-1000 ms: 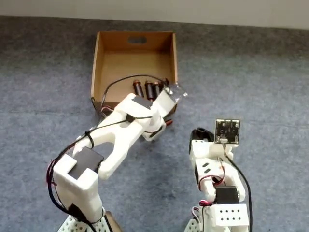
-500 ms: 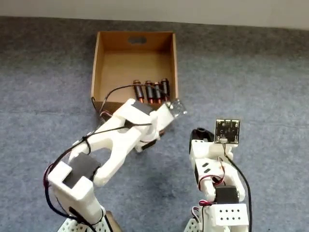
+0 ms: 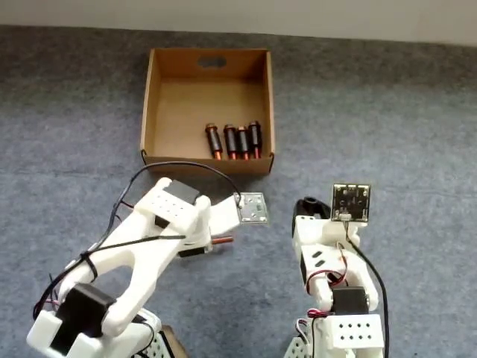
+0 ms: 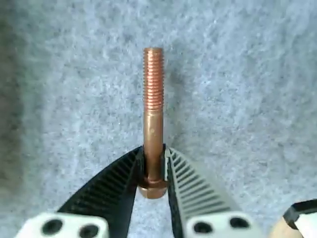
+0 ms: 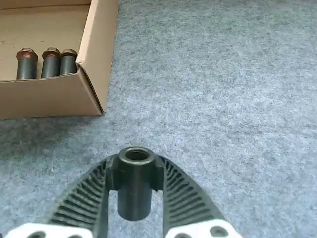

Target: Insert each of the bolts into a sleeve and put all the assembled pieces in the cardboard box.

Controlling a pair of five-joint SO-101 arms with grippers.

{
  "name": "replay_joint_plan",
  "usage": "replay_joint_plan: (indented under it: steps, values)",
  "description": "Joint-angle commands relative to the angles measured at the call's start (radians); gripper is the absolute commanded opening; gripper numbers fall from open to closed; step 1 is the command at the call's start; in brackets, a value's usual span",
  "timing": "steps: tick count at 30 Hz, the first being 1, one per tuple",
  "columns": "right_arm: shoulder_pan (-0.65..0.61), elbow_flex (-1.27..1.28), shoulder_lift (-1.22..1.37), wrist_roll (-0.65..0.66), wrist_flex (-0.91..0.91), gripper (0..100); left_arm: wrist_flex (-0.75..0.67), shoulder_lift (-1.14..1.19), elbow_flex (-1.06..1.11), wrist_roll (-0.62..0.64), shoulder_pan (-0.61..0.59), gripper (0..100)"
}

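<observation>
L gripper sits mid-frame, clamped on a copper bolt w/ black ribbed fingers pressing the shank from both sides just above the hex head. Bolt runs straight out from the jaws along the frame's centre line, threaded end pointing away, smooth shank nearer the head. Grey carpet lies behind it all; a small black-and-tan bit in one frame corner can't be ID'd.

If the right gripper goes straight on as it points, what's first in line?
Looks free: only carpet lies ahead of the right gripper and its sleeve; the cardboard box sits off to one side, though depth is unclear.
</observation>
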Motion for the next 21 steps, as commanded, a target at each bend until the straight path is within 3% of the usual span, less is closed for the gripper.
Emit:
replay_joint_plan:
  steps: [1, 5, 10, 15, 21]
  values:
    - [0.01, -0.008, -0.013, -0.008, -0.016, 0.5, 0.009, -0.039, -0.002, -0.003, -0.005, 13]
    - [0.01, -0.008, -0.013, -0.008, -0.016, 0.5, 0.009, -0.047, -0.004, -0.005, -0.005, 22]
    - [0.01, 0.007, -0.019, -0.005, -0.016, 0.5, 0.017, -0.048, -0.09, 0.002, -0.051, 16]
    - [0.01, 0.007, -0.019, -0.005, -0.016, 0.5, 0.146, -0.048, -0.228, 0.178, -0.11, 14]
    - [0.01, 0.007, -0.019, -0.005, -0.016, 0.5, 0.311, -0.047, -0.228, 0.399, -0.035, 14]
